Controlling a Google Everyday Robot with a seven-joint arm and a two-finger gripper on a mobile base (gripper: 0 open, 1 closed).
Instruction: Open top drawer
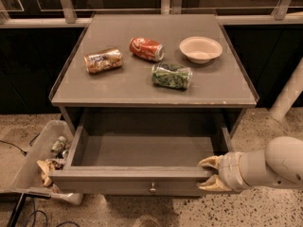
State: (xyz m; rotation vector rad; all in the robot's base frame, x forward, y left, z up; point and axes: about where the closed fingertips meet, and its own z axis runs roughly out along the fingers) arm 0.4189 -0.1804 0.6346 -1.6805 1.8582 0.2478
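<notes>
— Top drawer?

— Drawn far out beneath the front edge of the bench, grey box bare inside, knob at mid-front untouched.

— And the tool?

— Parked at the right end of the drawer front, below the bench's front right corner. Fingers parted wider than the panel's thickness, one inside the box, one outside, closing on the top rim by the look of it.

— Close to finished, then?

— Judged so, with little travel likely left.

— Advice for the last stretch?

— Pull straight out, square to the bench's front edge. With a grip this far off-centre, beware of skewing the box in its runners. Keep slow and level, ease off at the stop, then release and back away without lifting the front.

— Anything else in the shot?

— On the bench: gold can toward the left edge, red can near the back, green can at the middle, pale bowl toward the back right corner. On the floor past the left edge, a bin of scraps. None in the line of the pull.
</notes>
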